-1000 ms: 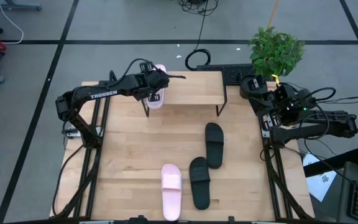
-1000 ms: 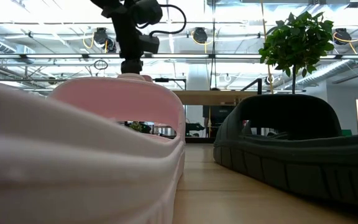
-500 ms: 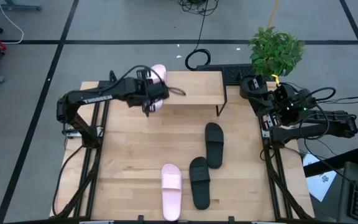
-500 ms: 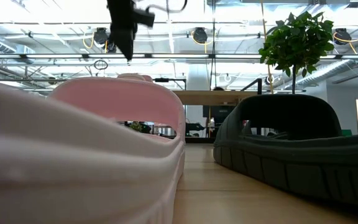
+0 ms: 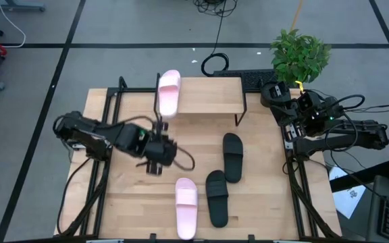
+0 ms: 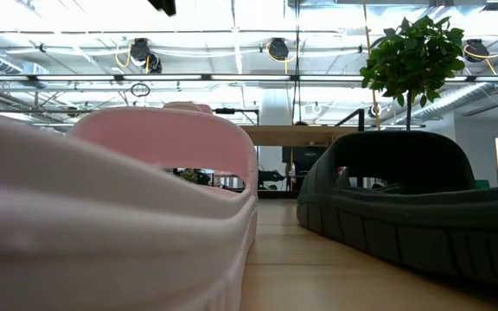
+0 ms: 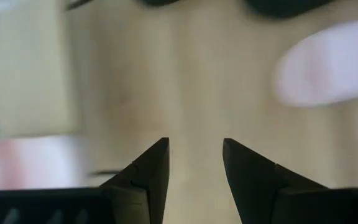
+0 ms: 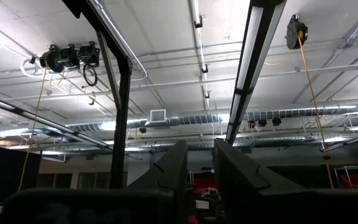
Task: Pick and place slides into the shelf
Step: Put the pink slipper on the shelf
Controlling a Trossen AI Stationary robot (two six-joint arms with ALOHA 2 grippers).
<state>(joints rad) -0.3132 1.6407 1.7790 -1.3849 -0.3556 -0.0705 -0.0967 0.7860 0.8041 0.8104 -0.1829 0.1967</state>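
One pink slide (image 5: 169,92) lies flat on the left end of the shelf (image 5: 208,96), its toe past the far edge. The other pink slide (image 5: 186,206) and two black slides (image 5: 232,155) (image 5: 216,196) rest sole-down on the table; the low view shows the pink slide (image 6: 145,199) and a black slide (image 6: 413,203) close up. My left gripper (image 5: 158,156) hangs open above the table's middle, left of the black slides, holding nothing; its fingers (image 7: 194,163) stand apart over bare wood. My right gripper (image 8: 200,158) is parked at the right edge, pointing at the ceiling, with a narrow gap.
A potted plant (image 5: 300,54) and a keyboard (image 5: 258,79) sit behind the shelf's right end. The right arm (image 5: 316,121) stays off the table's right side. Bare wood (image 5: 134,202) lies left of the near pink slide.
My left gripper has drawn back from the pink slide on the shelf's left end, risen out of the low view, and swung toward the near edge, now over the table's middle. The pink slide stays on the shelf.
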